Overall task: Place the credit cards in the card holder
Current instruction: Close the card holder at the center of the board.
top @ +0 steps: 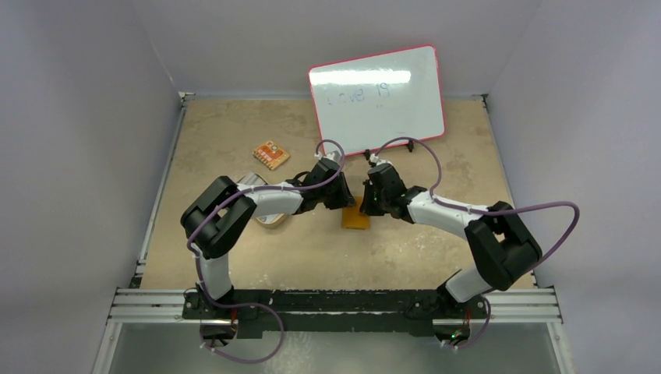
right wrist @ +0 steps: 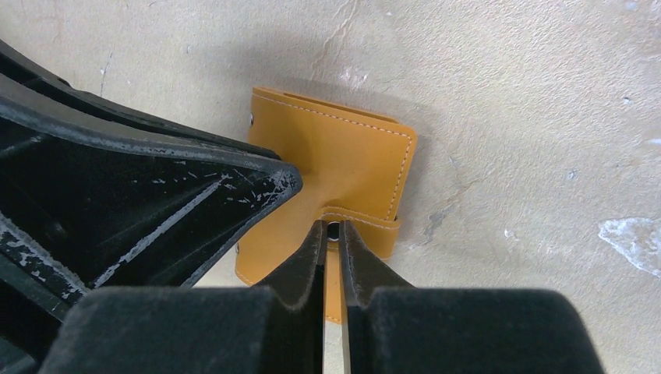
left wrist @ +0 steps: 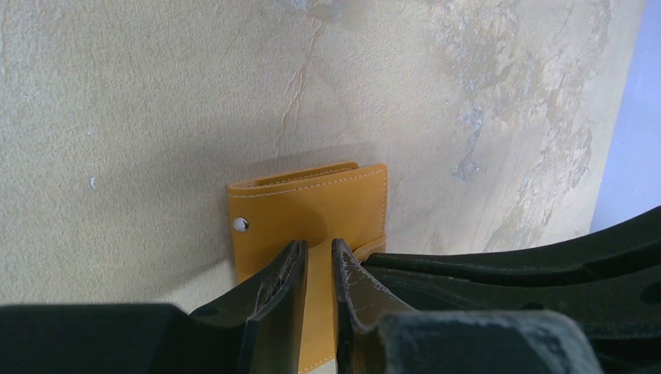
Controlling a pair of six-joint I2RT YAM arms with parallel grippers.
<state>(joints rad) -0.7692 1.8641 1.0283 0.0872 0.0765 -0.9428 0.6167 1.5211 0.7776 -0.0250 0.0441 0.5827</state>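
So both arms meet over the card holder (top: 355,220), just below the middle of the overhead frame. It's a small, flat, folded wallet in plain orange, leather-looking, with pale stitching along the edges and rounded corners. It sits on the bench (top: 312,257), which has a mottled beige, stone-like surface with hairline cracks.

In the left wrist view, the left pincer (left wrist: 318,253) has its scuffed black fingers almost together, with a strip of the orange leather showing between them. A little round metal snap shows on the holder's (left wrist: 312,206) left edge.

In the right wrist view, the right pincer (right wrist: 331,230) is pressed nearly flat together, right at the narrow strap tab on the holder (right wrist: 343,156), pinching it there. The big scratched black shape on the left of that frame is the other arm's pincer.

From above, an orange patterned flat piece (top: 270,156) lies upper left of the arms. A tan oval dish (top: 273,221) peeks out under the left forearm. The pale silvery bit above it looks like the credit cards (top: 249,181), but it's too small to be sure. A red-rimmed whiteboard (top: 378,97) leans at the top.
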